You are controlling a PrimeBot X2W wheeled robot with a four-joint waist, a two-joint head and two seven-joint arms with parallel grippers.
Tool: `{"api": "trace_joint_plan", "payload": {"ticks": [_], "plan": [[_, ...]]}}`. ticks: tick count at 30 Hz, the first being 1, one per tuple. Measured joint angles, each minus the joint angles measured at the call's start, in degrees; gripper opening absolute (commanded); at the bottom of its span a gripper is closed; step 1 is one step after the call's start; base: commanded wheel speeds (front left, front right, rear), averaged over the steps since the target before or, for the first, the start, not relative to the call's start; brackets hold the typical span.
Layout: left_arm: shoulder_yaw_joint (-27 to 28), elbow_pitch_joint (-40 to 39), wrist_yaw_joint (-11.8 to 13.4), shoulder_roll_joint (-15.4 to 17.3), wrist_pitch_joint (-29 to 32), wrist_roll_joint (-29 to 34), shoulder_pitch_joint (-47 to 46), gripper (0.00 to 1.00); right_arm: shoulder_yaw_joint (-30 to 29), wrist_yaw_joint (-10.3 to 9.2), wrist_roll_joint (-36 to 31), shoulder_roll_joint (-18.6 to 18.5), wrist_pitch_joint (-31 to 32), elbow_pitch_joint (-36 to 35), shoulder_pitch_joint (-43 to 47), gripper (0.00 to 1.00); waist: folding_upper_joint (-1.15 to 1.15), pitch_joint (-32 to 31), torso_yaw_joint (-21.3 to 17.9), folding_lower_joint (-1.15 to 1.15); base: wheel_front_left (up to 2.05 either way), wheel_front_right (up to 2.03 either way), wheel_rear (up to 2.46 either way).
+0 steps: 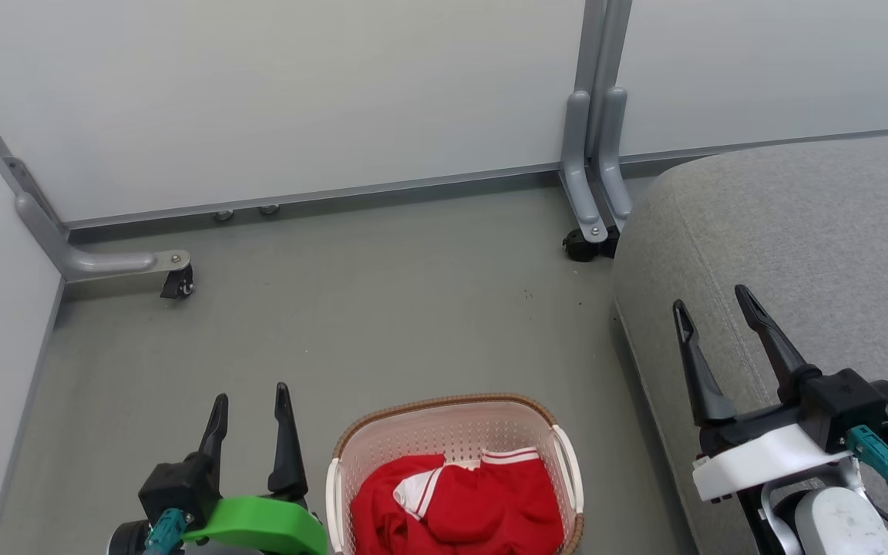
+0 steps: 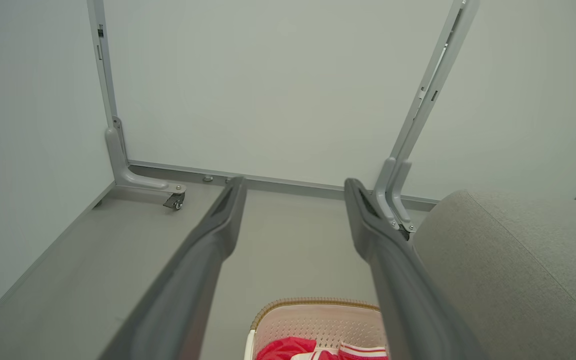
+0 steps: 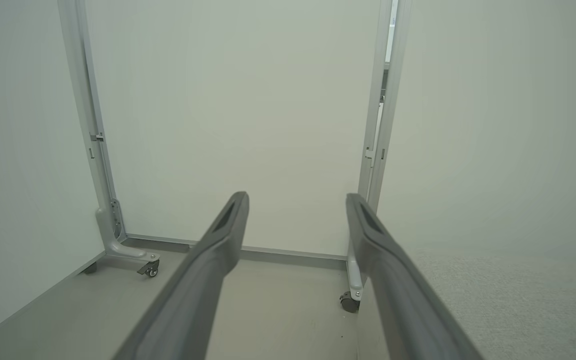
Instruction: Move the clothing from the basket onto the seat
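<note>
Left tool (image 1: 251, 391) sits at 7 o'clock in my head view, released: its two dark fingers (image 1: 284, 435) stand apart, point toward 12 o'clock and grasp nothing. It hangs over grey floor (image 1: 382, 308), just beside the basket (image 1: 444, 403) and apart from its white side handle (image 1: 331, 493). At 10 o'clock from this tool, a grey partition foot (image 1: 105, 264) with a small black caster (image 1: 176, 284) rests on the floor below the pale wall panels (image 1: 297, 100).

The basket stands on the floor at 6 o'clock, between my two tools; its near end is cut by the bottom edge. The clothing (image 1: 482, 505) lies inside it, bunched toward the near end: bright red fabric with a white panel and red-and-white striped trim uppermost. How many garments make up the heap I cannot tell. My left wrist view shows the basket rim and red fabric at 6 o'clock, between that tool's spread fingers.

A second partition foot (image 1: 586, 231) stands at 1 o'clock, just beside the far corner of the seat (image 1: 798, 247). The seat occupies the 3 o'clock side, near the basket but apart from it, with floor between. Right tool (image 1: 711, 299) sits at 4 o'clock, over the seat's left edge, released likewise: fingers spread, pointing toward 12 o'clock, grasping nothing.
</note>
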Motion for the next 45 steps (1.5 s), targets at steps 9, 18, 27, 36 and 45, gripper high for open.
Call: {"api": "trace_joint_plan", "payload": {"ticks": [9, 18, 27, 36, 45], "plan": [[-0.16, -0.13, 0.07, 0.02, -1.03, 2.01, 0.04, 1.00, 0.23, 0.00, -2.44, 0.37, -1.09, -0.77, 0.29, 1.00, 0.00, -0.34, -0.11, 0.00, 0.00, 0.00, 0.00], [-0.10, -1.12, 0.27, 0.04, -1.87, 2.88, 0.82, 1.00, -0.49, 0.00, -1.03, 1.66, -2.01, -0.33, 1.24, 1.00, 0.00, -0.67, -0.15, 0.00, 0.00, 0.00, 0.00], [-0.65, -1.12, 0.75, 0.07, -2.61, 4.41, 1.23, 1.00, -2.97, 0.00, 3.83, 3.44, -2.76, 2.81, 1.82, 1.00, 0.00, -0.99, -0.25, 0.00, 0.00, 0.00, 0.00], [-0.87, -0.99, 0.74, 0.07, -2.63, 4.30, 1.45, 1.00, -3.19, 0.00, 6.93, 3.99, -2.76, 6.06, 2.03, 1.00, 0.00, -0.95, -0.42, 0.00, 0.00, 0.00, 0.00], [-1.08, -0.15, 0.71, 0.07, -2.61, 4.24, 1.57, 1.00, -2.53, 0.00, 7.10, 3.59, -2.76, 6.76, 2.03, 1.00, 0.00, -0.90, -0.58, 0.00, 0.00, 0.00, 0.00]]}}
